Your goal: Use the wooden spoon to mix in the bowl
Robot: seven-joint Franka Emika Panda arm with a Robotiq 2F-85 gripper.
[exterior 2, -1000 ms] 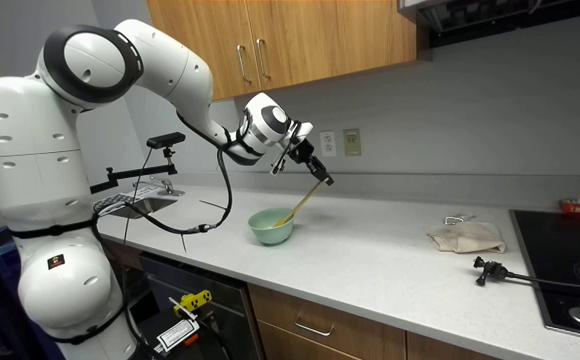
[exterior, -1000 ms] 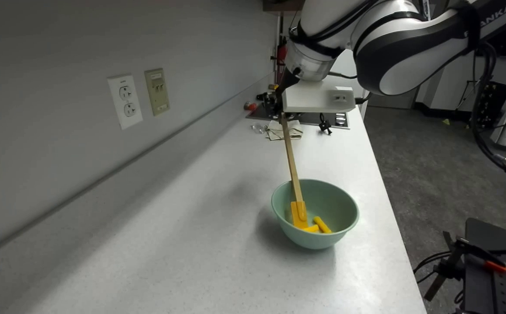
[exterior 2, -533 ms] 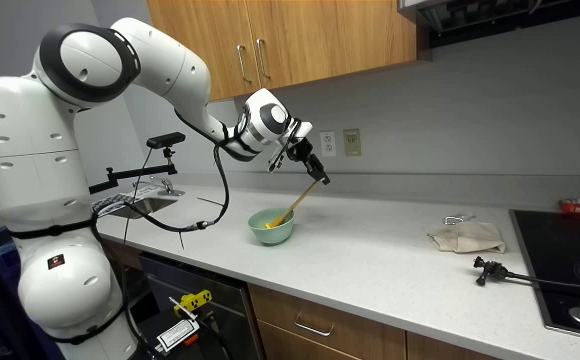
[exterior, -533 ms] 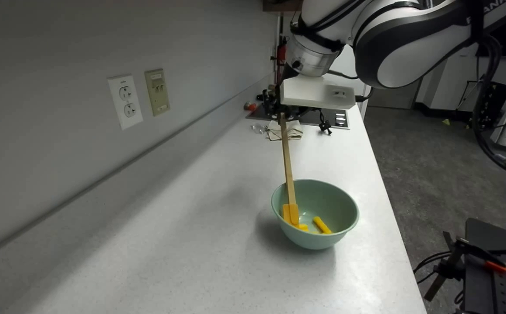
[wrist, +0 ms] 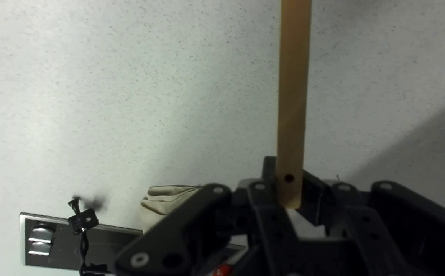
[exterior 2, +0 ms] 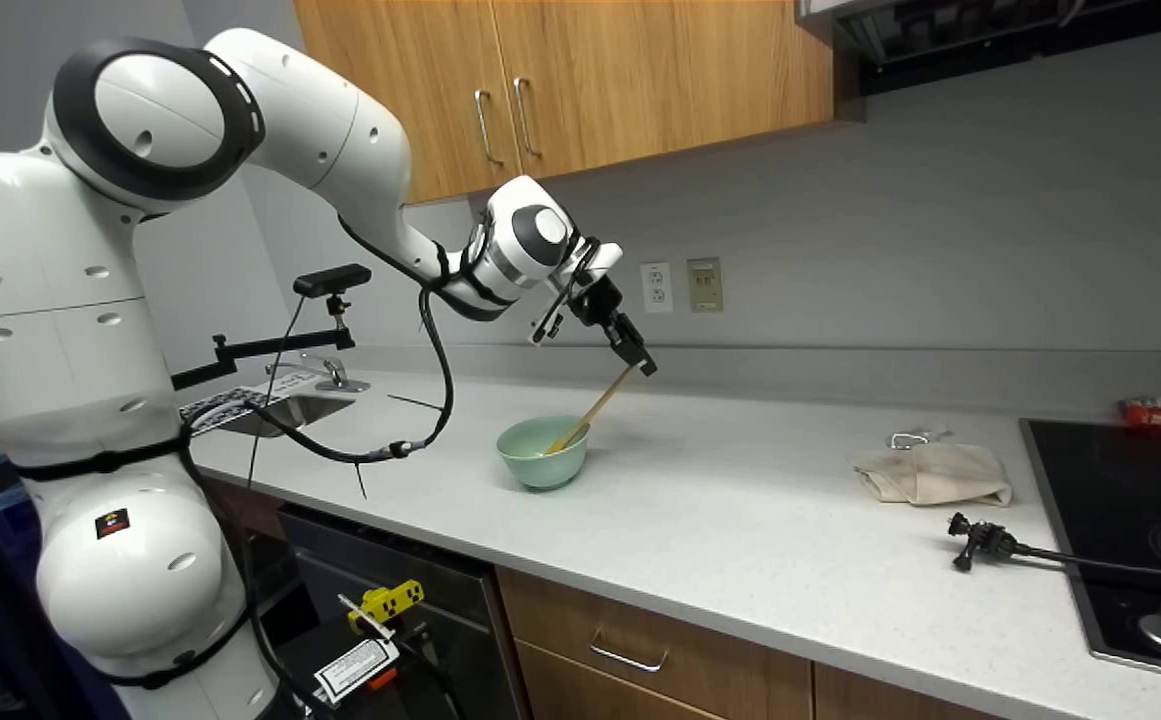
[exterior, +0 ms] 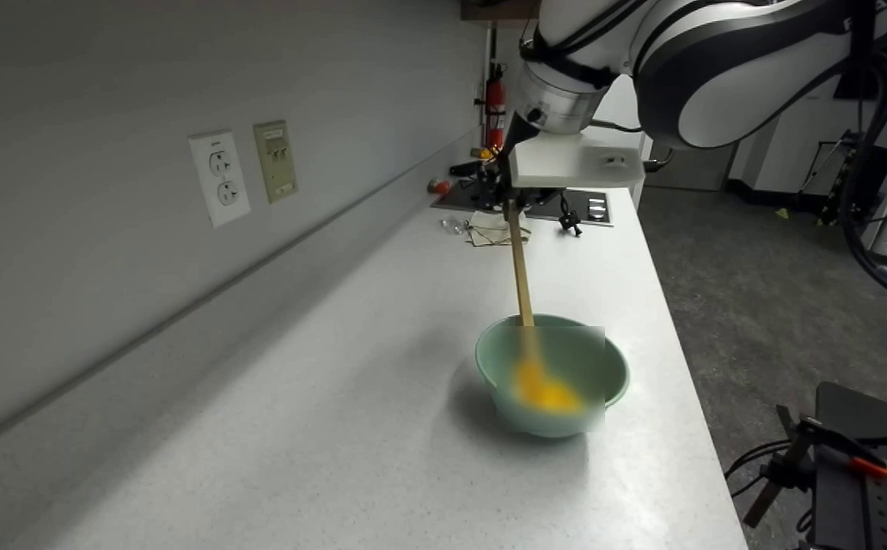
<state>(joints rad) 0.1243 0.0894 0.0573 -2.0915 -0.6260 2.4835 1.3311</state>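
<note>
The pale mint-green bowl (exterior: 577, 351) stands on the white counter; it also shows in an exterior view (exterior 2: 540, 472). Yellow pieces (exterior: 554, 396) lie inside, blurred together with the spoon's yellowish head. The wooden spoon (exterior: 521, 267) leans into the bowl, handle slanting up over the rim; it also shows in an exterior view (exterior 2: 602, 406). My gripper (exterior: 514, 205) is shut on the handle's top end, above the bowl; it also shows in an exterior view (exterior 2: 640, 364). In the wrist view the handle (wrist: 293, 96) sits between the fingertips of the gripper (wrist: 289, 182). The head is outside the wrist view.
A folded beige cloth (exterior 2: 935, 475), a black clamp mount (exterior 2: 985, 540) and a black cooktop (exterior 2: 1140, 520) are farther along the counter. A wall with outlets (exterior: 219, 179) runs along the back. A sink (exterior 2: 290, 412) lies near the arm's base.
In an exterior view the spoon head shifted left in the bowl, then back right, with the gripper shifting right too. The arm has moved slightly. The bowl stays in place.
</note>
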